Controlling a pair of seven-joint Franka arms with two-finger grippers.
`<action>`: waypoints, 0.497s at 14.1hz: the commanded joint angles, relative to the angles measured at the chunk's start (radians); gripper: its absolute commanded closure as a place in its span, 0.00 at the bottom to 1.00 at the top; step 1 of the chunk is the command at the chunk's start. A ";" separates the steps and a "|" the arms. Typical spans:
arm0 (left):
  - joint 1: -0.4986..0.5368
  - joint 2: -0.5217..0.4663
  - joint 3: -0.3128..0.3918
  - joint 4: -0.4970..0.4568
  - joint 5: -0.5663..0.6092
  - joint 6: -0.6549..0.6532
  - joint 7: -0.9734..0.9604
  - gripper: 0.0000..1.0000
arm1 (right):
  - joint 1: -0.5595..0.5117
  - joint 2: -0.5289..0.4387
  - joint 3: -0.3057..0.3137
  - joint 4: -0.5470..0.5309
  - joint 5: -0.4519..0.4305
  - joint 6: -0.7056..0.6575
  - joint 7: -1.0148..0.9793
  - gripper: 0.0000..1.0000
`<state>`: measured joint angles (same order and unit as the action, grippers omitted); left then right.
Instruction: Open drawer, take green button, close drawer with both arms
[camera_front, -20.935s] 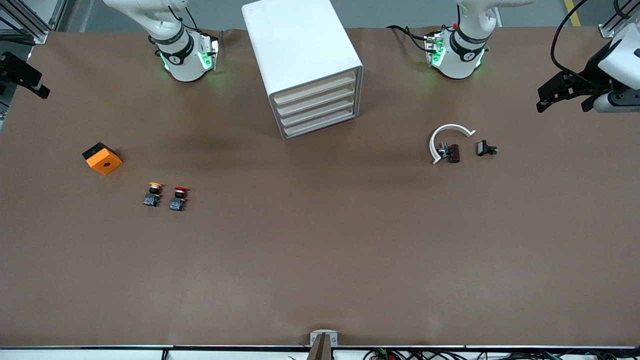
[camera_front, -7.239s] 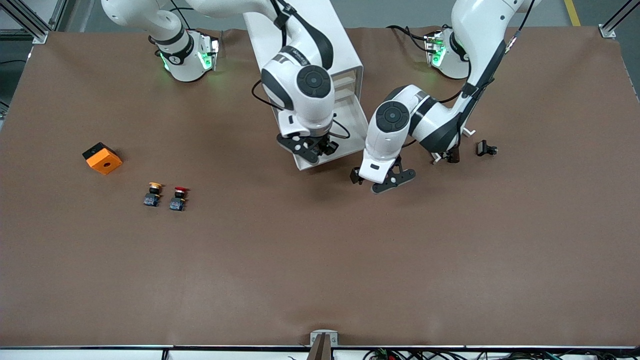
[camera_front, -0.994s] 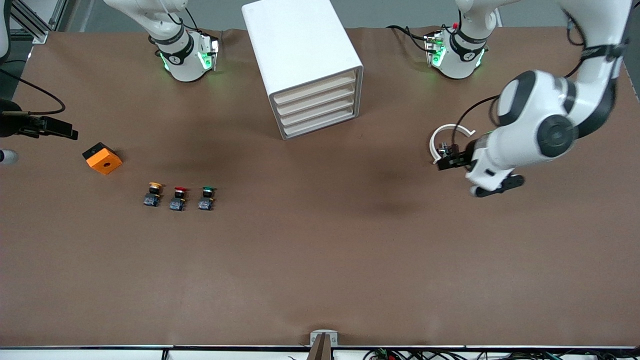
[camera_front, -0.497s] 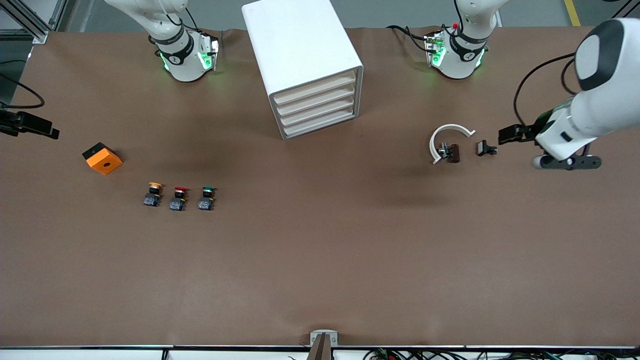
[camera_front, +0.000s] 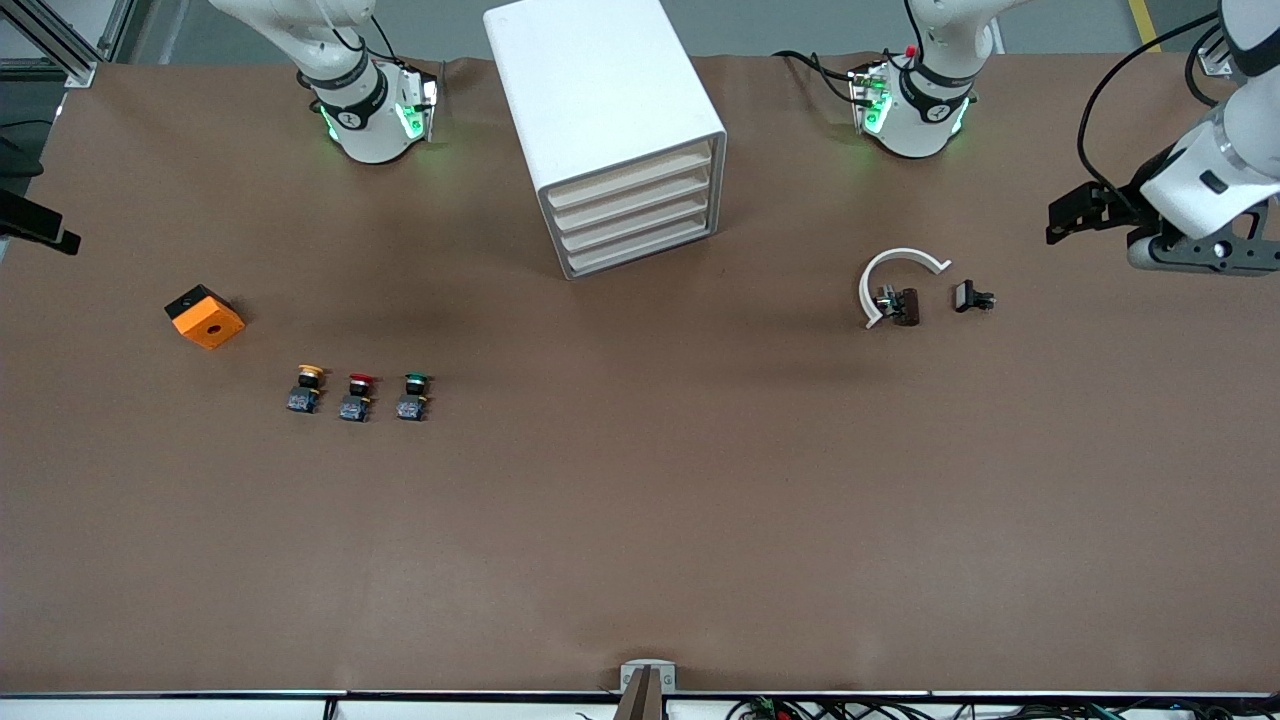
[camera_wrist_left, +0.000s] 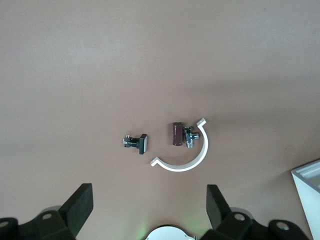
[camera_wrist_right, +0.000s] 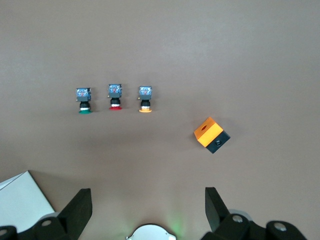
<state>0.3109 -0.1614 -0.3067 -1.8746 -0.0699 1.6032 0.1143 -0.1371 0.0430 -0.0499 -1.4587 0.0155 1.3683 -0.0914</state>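
Drawer (camera_front: 640, 250) flush shut, lowest of four in the white cabinet (camera_front: 600, 110). Button (camera_front: 412, 396) on the table at about 8 o'clock from the cabinet, green cap, last in a row beside the red-capped button (camera_front: 356, 397) and yellow-capped button (camera_front: 306, 388); orange box (camera_front: 204, 316) at their 10 o'clock. My left gripper (camera_wrist_left: 147, 212) fingers apart, empty, over the table's left-arm end; white C-clip (camera_front: 895, 283), brown part (camera_front: 905, 306), small black part (camera_front: 970, 297) lie near. My right gripper (camera_wrist_right: 145, 210) jaws apart, empty, mostly cut off at the front view's edge.
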 joint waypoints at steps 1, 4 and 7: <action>-0.209 -0.006 0.196 0.009 -0.001 -0.022 0.012 0.00 | -0.004 -0.009 0.012 0.015 0.014 -0.021 -0.008 0.00; -0.312 0.000 0.287 0.046 0.002 -0.023 -0.001 0.00 | -0.007 -0.041 0.008 0.017 0.018 -0.034 -0.007 0.00; -0.334 0.011 0.288 0.103 0.013 -0.023 -0.001 0.00 | -0.003 -0.083 0.013 0.002 0.027 -0.028 -0.010 0.00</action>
<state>0.0059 -0.1615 -0.0311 -1.8272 -0.0697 1.6001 0.1142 -0.1359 0.0038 -0.0441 -1.4461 0.0222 1.3476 -0.0921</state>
